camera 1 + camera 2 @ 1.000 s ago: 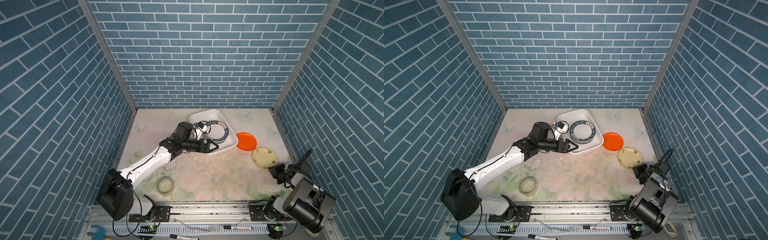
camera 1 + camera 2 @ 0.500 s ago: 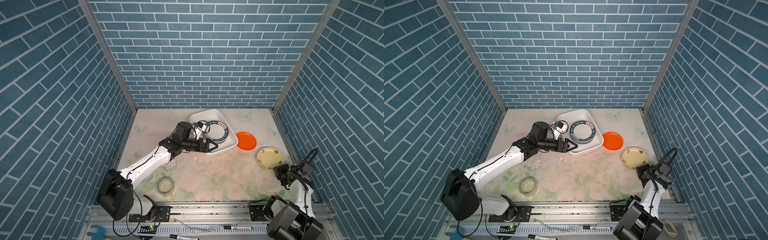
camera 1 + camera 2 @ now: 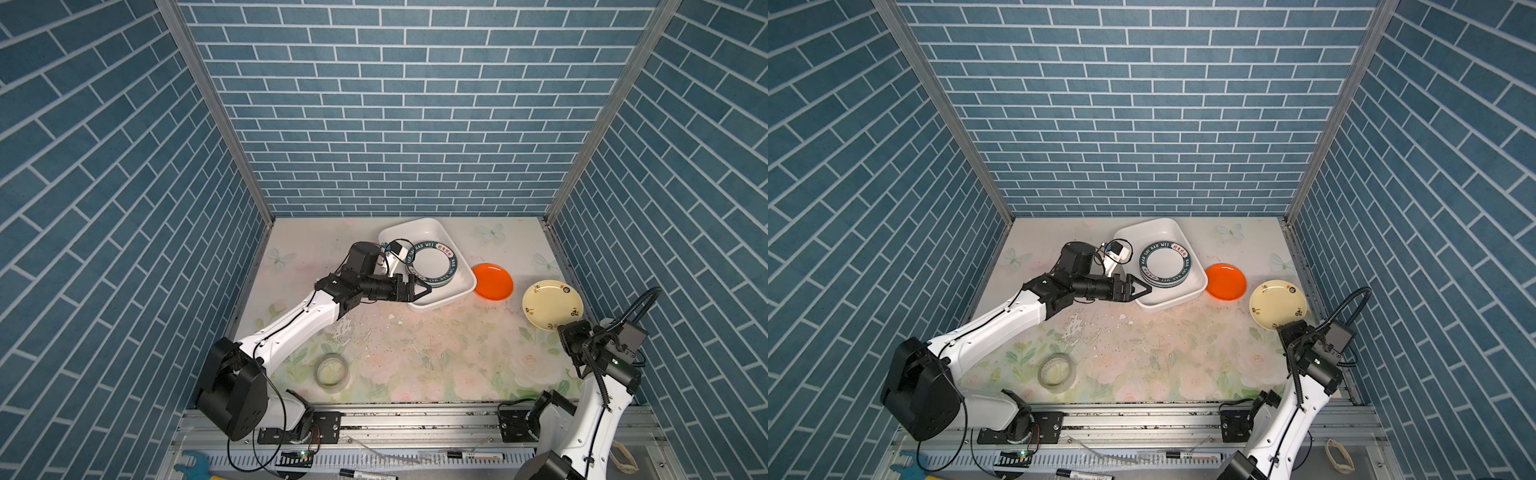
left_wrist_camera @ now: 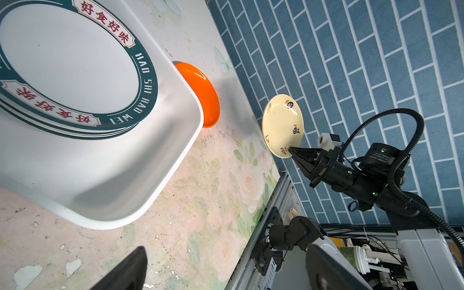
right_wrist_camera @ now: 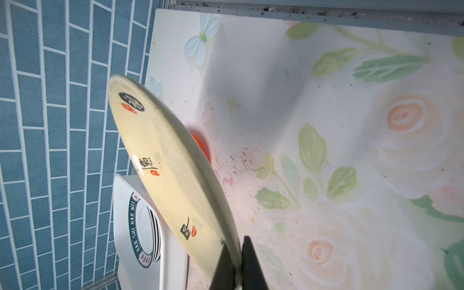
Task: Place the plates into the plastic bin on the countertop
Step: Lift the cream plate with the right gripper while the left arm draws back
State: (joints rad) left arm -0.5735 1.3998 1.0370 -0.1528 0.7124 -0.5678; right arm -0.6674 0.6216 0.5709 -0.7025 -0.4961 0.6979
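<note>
Right gripper (image 4: 292,150) pinches the yellow plate (image 4: 282,125) by its rim alone, tilted above the countertop (image 3: 436,345) and apart from the bin (image 3: 441,305); so slight a hold may let it swing or slip, or strike the orange plate (image 3: 493,281) between; left gripper (image 3: 422,289) hangs open, empty.

3 teal brick-patterned walls (image 3: 399,124) with white joints, 2 grey metal corner posts (image 3: 216,112), even light.

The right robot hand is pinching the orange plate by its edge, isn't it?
No, not the orange plate. The right gripper is pinching the pale yellow plate by its edge, as the left wrist view shows.
</note>
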